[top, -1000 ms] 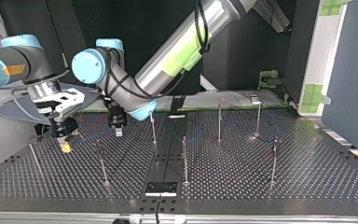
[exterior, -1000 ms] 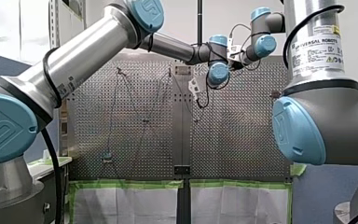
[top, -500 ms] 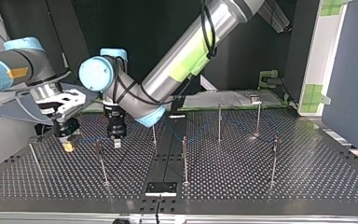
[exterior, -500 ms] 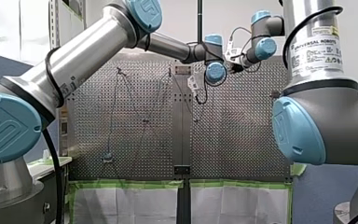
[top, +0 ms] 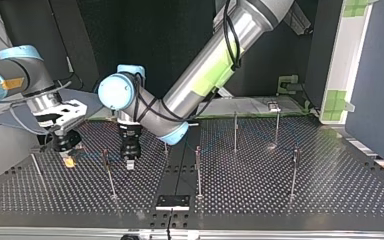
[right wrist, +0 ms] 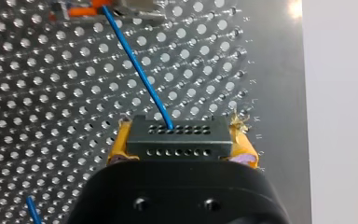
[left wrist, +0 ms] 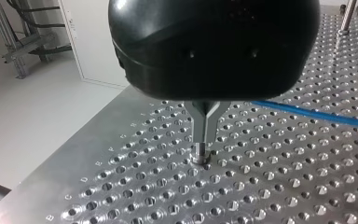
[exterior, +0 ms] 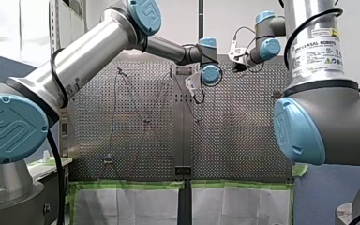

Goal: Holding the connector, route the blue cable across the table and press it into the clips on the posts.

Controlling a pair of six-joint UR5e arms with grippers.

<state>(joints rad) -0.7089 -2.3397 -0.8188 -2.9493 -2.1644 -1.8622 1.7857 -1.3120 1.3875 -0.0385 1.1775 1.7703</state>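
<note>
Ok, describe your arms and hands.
My left arm and right arm are silver tubes with blue joint caps and black cables. Left has green tape; right a Universal Robots label. Left hand: black, rounded, metal fingers. Right hand: black, yellow pads.

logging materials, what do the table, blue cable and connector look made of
Table: bare metal, likely aluminium; dull silver sheen, drilled holes.
Blue cable: looks plastic-jacketed; smooth, even colour.
Connector: probably dark moulded plastic; matte, rows of small holes.
</note>
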